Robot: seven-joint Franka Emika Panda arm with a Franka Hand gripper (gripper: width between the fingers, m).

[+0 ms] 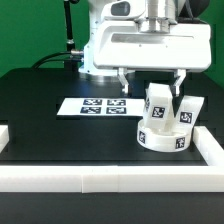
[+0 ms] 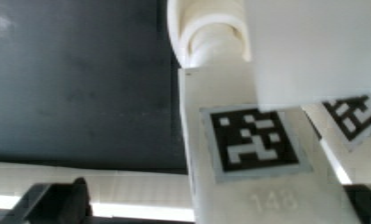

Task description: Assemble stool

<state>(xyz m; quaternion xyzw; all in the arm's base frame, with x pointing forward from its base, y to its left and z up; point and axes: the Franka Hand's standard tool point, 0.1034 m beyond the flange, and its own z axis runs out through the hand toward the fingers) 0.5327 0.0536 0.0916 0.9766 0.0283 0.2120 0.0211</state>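
Note:
The stool's round white seat (image 1: 163, 137) lies on the black table toward the exterior view's right. Two white tagged legs stand up out of it, one (image 1: 156, 103) nearer the middle and one (image 1: 191, 108) to its right. My gripper (image 1: 152, 84) hangs just above them, its fingers spread to either side of the nearer leg. In the wrist view that leg (image 2: 253, 140) runs up between the jaws of the gripper (image 2: 203, 205). One dark finger (image 2: 49, 205) stands clear of the leg with a gap between them. The gripper is open. The second leg (image 2: 352, 112) shows at the edge.
The marker board (image 1: 97, 105) lies flat left of the seat. White border rails run along the front (image 1: 110, 180), the left (image 1: 5, 135) and the right (image 1: 207, 140) of the table. The arm's white base (image 1: 105, 50) stands behind.

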